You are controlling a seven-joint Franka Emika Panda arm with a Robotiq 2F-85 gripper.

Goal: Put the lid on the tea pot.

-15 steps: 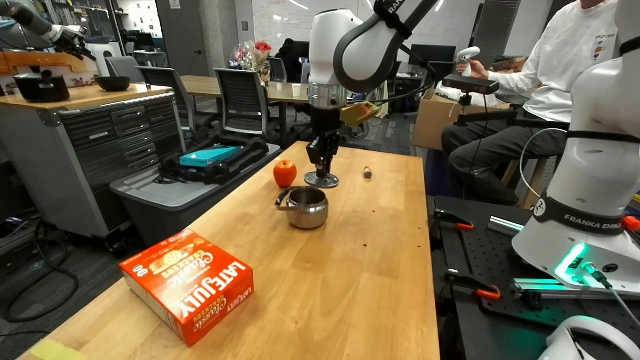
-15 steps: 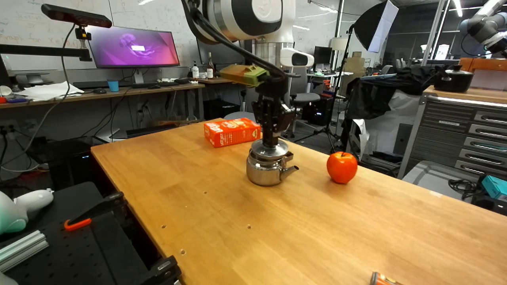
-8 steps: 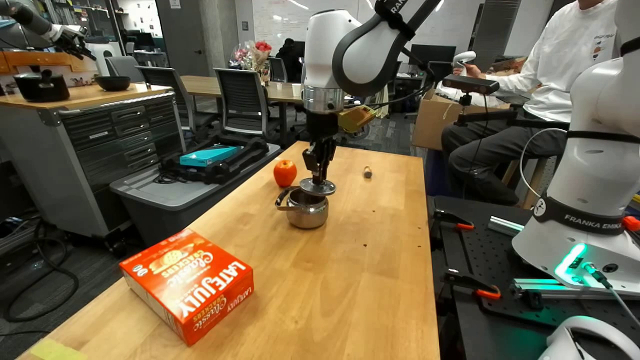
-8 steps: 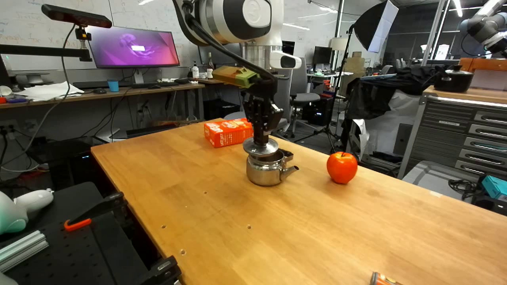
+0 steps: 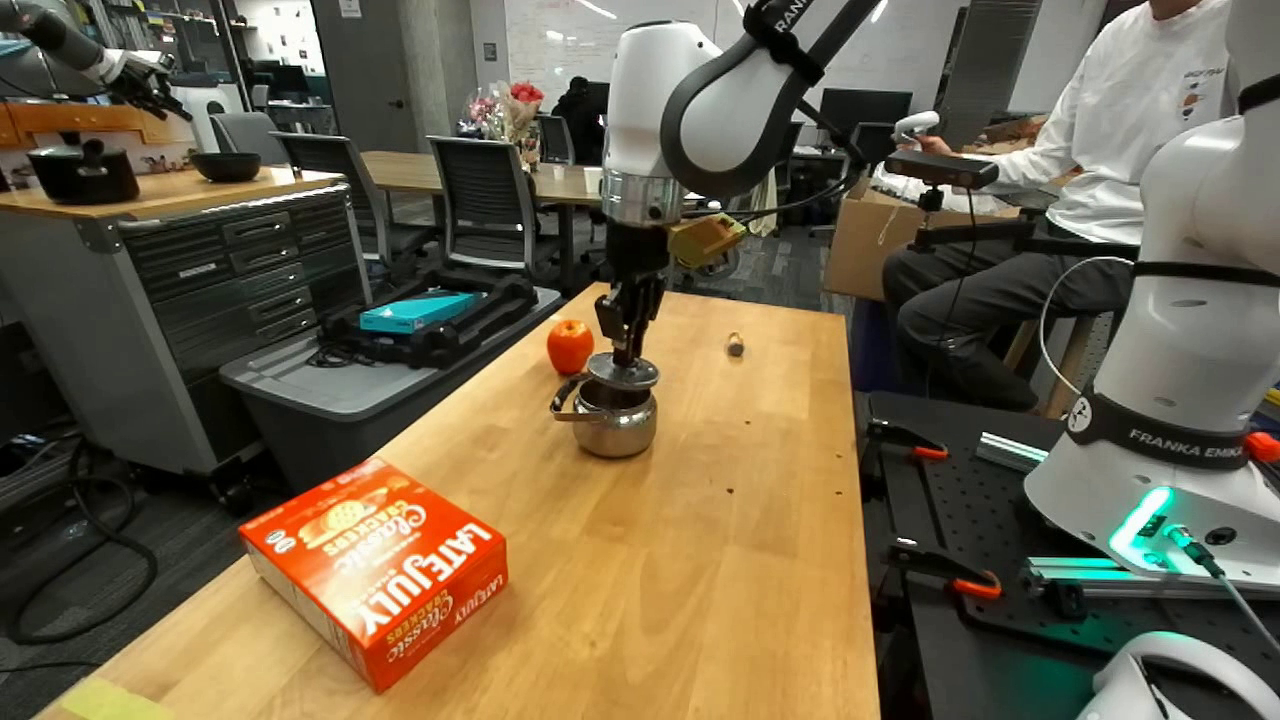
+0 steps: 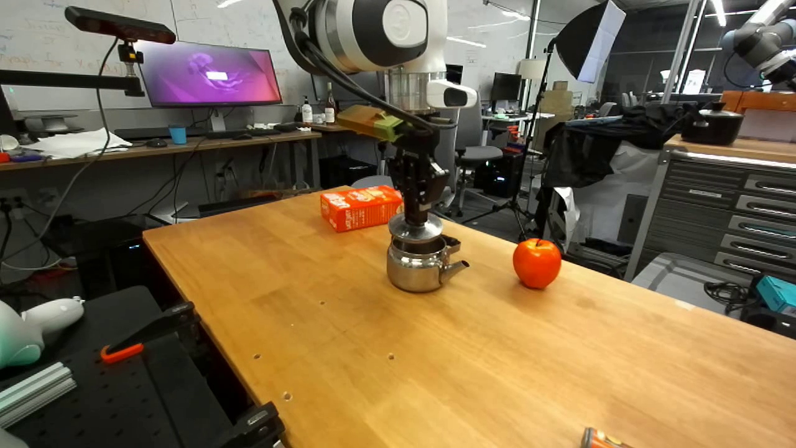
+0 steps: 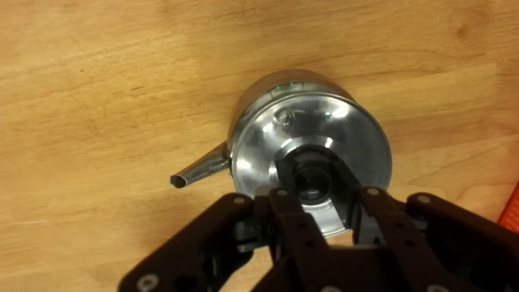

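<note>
So the gripper (image 6: pixel 416 218) has the lid (image 5: pixel 623 377) pinched by its dark knob (image 7: pixel 312 184) and is holding it about level, just over the mouth of the tea pot (image 5: pixel 615 434). Both exterior views show a sliver of the pot's inside under the lid, but the back of the rim is hidden, so I honestly can't tell if they touch there. In the wrist view the lid covers most of the pot, with a strip of shiny side and the spout (image 7: pixel 204 166) poking out.

The pot's standing upright on the wooden counter (image 5: pixel 720 580), between the two long edges, its dark handle (image 5: pixel 563 396) leaning toward the edge by the grey bin (image 5: pixel 310 390). A red apple (image 5: pixel 570 348) is closer to that same edge, over toward the short edge where a little cylinder (image 5: pixel 735 345) lies. The orange-red cracker box (image 5: pixel 375 570) hugs the bin-side edge too, toward the corner with the yellow tape (image 5: pixel 115 700).
</note>
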